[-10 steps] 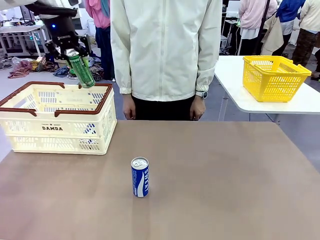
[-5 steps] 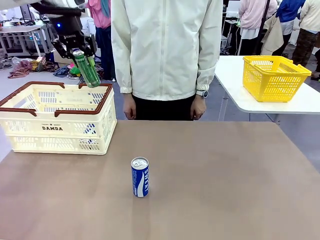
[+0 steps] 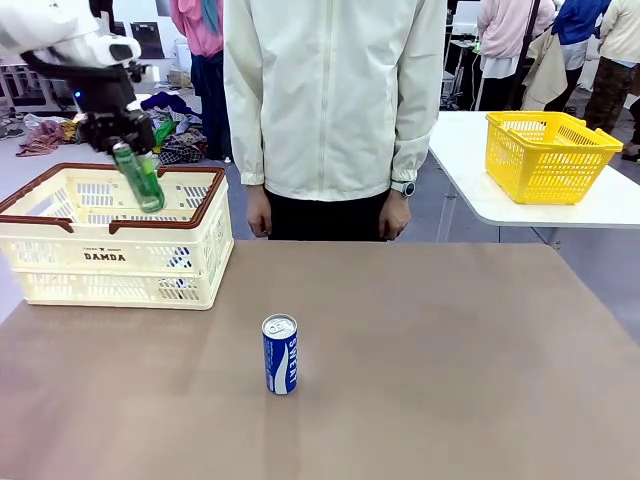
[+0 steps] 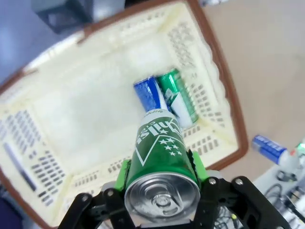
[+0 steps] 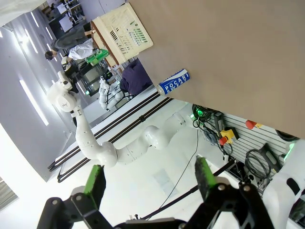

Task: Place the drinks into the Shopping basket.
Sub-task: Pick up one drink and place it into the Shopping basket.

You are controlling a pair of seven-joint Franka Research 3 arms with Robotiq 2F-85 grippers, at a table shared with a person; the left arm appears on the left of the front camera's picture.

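While the left gripper [image 3: 128,150] hangs over the Shopping basket [image 3: 110,265], its green pads [image 4: 197,164] pinch a green can [image 3: 138,177] by the sides, near the silver top. Can is tilted, bottom end lower, inside the brown rim line as seen from front view; wrist view puts it above the basket interior, not touching the floor.

Basket contents, per left wrist view: blue can [image 4: 148,94] and a second green can [image 4: 177,97], lying side by side, touching, near one slotted wall.

Basket stands at table's [image 3: 450,350] far-left corner, "DAMDA" side facing the robot.

Blue can on table [image 3: 280,354]: upright, approx. centre, well apart from basket.

Right gripper [image 5: 150,179]: fingers spread wide, nothing between them, off the table edge.

Person [image 3: 335,110] stands at far side, arms down. Yellow basket [image 3: 547,155] sits on a separate white table.
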